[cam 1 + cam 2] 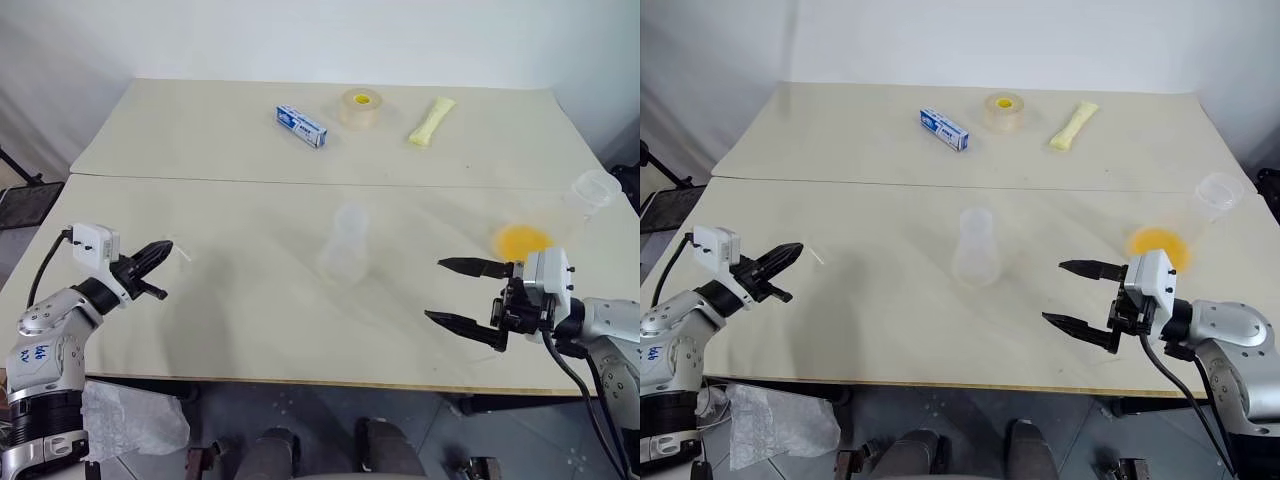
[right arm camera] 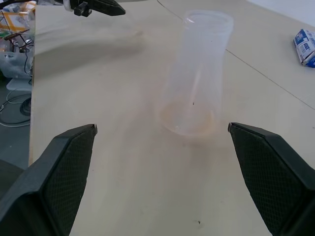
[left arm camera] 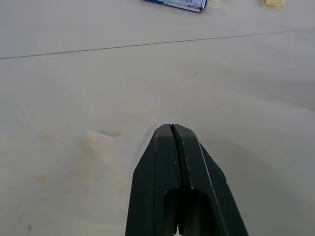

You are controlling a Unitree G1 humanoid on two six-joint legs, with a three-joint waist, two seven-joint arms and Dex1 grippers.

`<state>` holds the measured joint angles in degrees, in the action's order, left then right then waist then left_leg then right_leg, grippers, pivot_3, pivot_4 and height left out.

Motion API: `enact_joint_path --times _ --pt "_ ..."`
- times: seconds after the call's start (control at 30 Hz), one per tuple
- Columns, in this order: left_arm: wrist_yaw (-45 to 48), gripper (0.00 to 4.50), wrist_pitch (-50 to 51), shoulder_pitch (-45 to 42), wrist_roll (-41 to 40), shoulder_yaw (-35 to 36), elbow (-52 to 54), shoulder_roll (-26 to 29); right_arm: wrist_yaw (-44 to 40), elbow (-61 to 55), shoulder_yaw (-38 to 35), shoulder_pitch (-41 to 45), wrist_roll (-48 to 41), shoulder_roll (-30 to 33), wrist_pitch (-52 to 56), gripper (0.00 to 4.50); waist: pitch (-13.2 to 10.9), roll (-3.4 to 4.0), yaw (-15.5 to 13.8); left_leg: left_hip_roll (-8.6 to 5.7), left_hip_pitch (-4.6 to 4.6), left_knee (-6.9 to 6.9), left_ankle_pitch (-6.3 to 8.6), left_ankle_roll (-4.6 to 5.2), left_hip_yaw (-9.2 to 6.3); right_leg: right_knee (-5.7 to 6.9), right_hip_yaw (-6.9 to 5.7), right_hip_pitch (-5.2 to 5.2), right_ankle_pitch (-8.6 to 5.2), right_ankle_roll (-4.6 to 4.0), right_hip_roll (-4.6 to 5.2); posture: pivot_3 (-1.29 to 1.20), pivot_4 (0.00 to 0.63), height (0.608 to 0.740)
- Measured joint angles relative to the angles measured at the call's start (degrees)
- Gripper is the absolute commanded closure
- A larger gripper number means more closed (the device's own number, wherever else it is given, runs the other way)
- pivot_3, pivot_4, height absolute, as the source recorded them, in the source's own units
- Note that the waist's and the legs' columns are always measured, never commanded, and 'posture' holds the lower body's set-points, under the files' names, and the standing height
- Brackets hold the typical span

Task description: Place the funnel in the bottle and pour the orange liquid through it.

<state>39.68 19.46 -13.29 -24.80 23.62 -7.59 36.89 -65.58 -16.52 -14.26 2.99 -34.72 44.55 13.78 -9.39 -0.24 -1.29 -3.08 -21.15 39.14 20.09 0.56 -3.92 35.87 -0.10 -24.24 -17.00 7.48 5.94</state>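
Because the left tool (image 1: 160, 250) has its fingers pressed together with nothing between them, a grip looks unlikely. The right tool (image 1: 462, 292) gapes toward the bottle (image 1: 345, 245) mid-bench (image 1: 250, 320); the orange liquid (image 1: 522, 241) waits beyond.

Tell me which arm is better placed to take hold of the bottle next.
Right. The right claw stands open and points at the bottle, which sits framed between its fingers in the right wrist view. The left claw is shut and points past the bottle.
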Motion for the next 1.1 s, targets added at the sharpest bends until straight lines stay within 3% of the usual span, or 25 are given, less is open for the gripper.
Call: enact_joint_path --times 0.03,0.17,0.37,0.53,1.1 --pt "0.12 4.49 0.13 0.71 -0.09 -0.01 1.10 -0.01 0.02 0.00 0.00 -0.19 0.00 0.00 0.01 0.00 0.00 0.00 0.02 0.00 0.00 -0.01 0.00 0.00 0.00 0.00 0.08 0.00 0.00 0.00 0.01 0.00 0.150 0.740" --pt "-0.55 3.68 1.16 5.04 -1.84 0.30 7.64 -0.69 0.03 -0.04 -0.05 -1.45 -0.05 0.03 0.15 0.00 0.00 0.00 0.08 0.02 0.00 -0.01 0.00 0.00 0.01 -0.02 0.23 0.00 0.00 0.00 0.00 0.00 0.150 0.740" --pt "-5.38 1.67 3.68 12.88 -2.45 1.77 16.44 -3.37 -0.47 0.04 -0.04 -0.75 -0.29 0.85 1.21 0.00 -0.01 0.01 0.01 0.03 0.01 -0.02 0.00 0.00 0.01 -0.15 0.27 0.00 0.00 0.00 -0.01 0.00 0.150 0.740" --pt "-8.07 0.02 3.69 14.01 -2.41 2.75 18.61 -4.73 -1.76 1.61 0.59 3.17 -0.23 0.94 1.45 0.00 -0.01 0.01 -0.05 0.02 0.01 -0.02 0.00 -0.01 0.03 -0.19 0.27 0.00 0.00 -0.01 -0.01 0.00 0.150 0.740" --pt "-23.44 0.02 -3.30 4.57 7.39 -3.94 13.85 -14.20 -3.62 3.41 1.56 5.04 0.36 1.17 1.86 0.00 -0.01 0.01 -0.07 0.03 -0.01 -0.02 -0.02 -0.03 0.11 -0.12 0.19 -0.08 0.00 0.00 -0.11 0.00 0.150 0.740"
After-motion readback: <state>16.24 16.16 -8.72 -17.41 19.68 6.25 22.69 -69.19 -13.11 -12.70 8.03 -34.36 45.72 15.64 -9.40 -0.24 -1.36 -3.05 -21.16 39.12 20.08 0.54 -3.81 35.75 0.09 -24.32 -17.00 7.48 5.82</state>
